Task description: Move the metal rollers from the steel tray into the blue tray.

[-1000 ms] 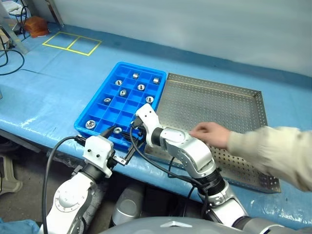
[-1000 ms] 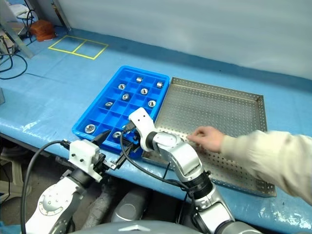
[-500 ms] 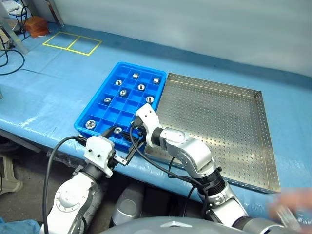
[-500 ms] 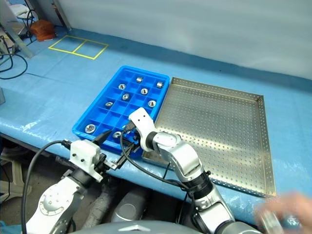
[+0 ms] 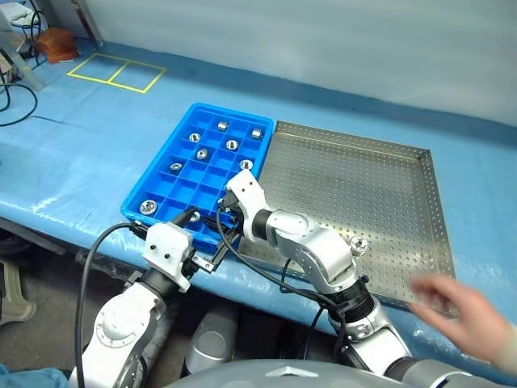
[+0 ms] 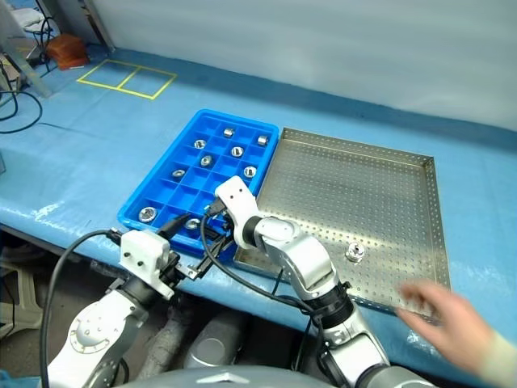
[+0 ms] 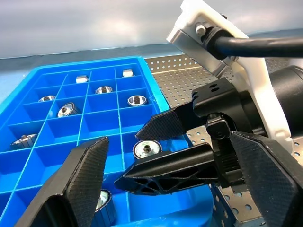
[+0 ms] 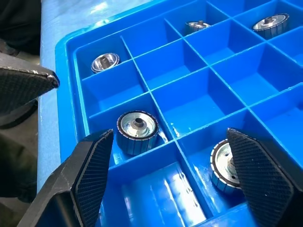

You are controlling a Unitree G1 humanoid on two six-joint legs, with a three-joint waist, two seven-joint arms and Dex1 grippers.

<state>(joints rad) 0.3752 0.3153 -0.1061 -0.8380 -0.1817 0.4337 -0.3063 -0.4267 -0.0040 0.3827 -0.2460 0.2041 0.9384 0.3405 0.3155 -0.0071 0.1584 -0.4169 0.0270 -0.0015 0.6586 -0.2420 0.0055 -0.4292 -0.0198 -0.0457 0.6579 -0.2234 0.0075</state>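
My left claw (image 5: 203, 239) hangs spread and empty at the near edge of the blue tray (image 5: 166, 158). My right claw (image 8: 165, 189) is spread too, holding nothing, over the tray's near compartments. Several metal rollers (image 5: 231, 145) sit in its cells. Right of it, on the steel tray (image 5: 380, 182), I see one roller (image 5: 359, 244); a person's hand (image 5: 460, 311) is near that tray's corner.

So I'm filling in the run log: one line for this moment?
left gripper open | right gripper open, over blue tray | one metal roller on steel tray | person's hand nearby
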